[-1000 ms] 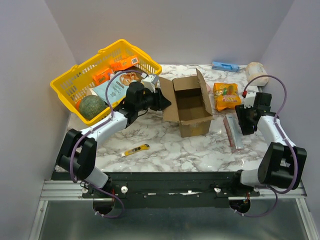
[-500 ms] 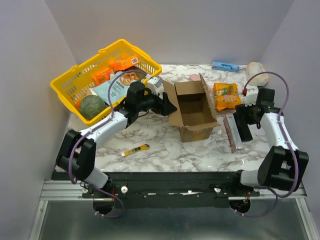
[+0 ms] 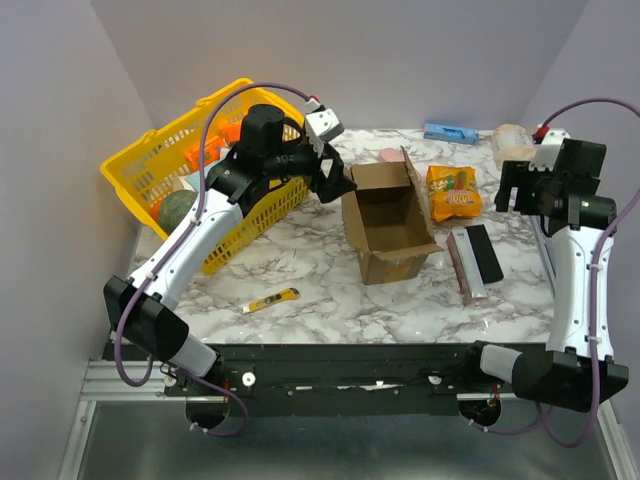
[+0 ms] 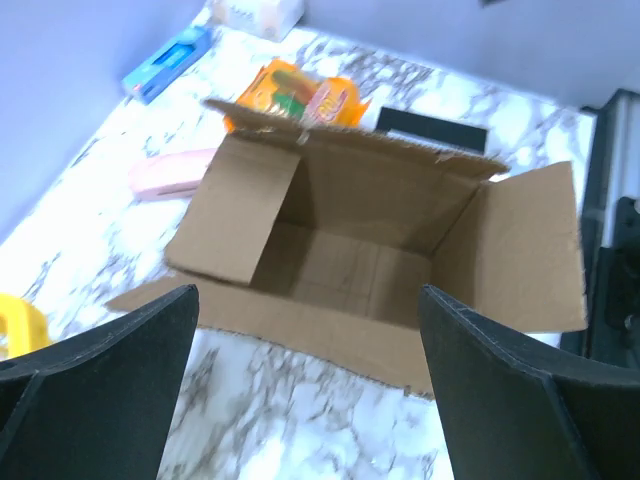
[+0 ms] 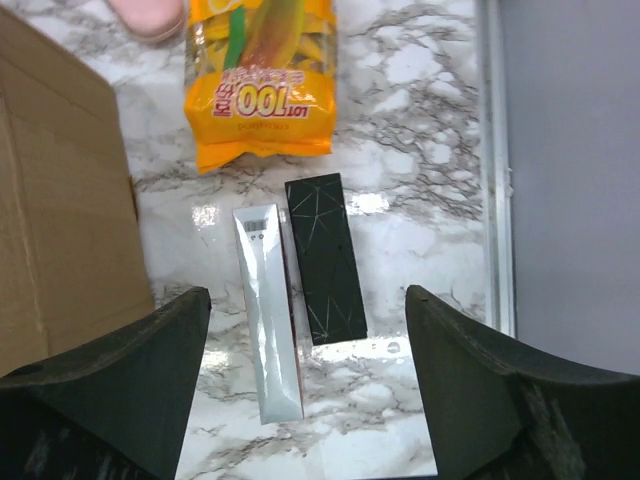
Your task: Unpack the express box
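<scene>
The express box point(image 3: 390, 215) is sitting open at the middle of the marble-patterned worktop point(image 3: 330, 290), flaps splaying outward. It is brown corrugated cardboard with rough torn edges, and its inside is showing only bare board. Unpacking is looking essentially done; little seems to be remaining beyond clearing up. Lying to its right are a glossy, crinkled orange snack bag point(image 3: 452, 192), a slim matte black carton point(image 3: 485, 252) and a long silver carton point(image 3: 466, 265) touching it. The left pincer point(image 4: 308, 320) is hovering above the box, jaws spread wide and gripping nothing. The right pincer point(image 5: 306, 330) is hanging above the two cartons, also gaping and carrying nothing.
</scene>
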You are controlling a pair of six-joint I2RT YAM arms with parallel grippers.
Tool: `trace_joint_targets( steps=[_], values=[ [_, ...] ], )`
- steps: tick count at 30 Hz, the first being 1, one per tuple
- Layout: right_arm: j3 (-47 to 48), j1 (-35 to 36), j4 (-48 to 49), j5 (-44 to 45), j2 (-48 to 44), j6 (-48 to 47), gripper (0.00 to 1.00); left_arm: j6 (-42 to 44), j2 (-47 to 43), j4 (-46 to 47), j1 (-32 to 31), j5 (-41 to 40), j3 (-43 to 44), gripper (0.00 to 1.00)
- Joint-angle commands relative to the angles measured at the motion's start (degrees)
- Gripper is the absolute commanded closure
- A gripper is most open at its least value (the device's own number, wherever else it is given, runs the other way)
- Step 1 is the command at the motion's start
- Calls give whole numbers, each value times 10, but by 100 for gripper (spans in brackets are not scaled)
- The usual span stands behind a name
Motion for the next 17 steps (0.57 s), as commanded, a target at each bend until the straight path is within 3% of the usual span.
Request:
trace_joint_targets(
  steps=[1, 4, 8, 12, 17],
  values=[
    [72, -3, -71, 99, -23, 56, 13, 79, -21, -168, 11, -92, 14, 1],
    [96, -2, -86, 109, -30, 61, 12, 13, -69, -150, 28, -123, -26, 1],
    [162, -2, -77, 54, -31, 85, 11, -28, -173, -47, 33, -162, -131, 1],
    [272, -3, -71, 8, -18, 120, 6, -75, -163, -7, 46, -263, -87, 1],
    [348, -2, -118, 10, 19, 140, 6, -58, -141, -9, 67, -280, -65, 1]
  ],
)
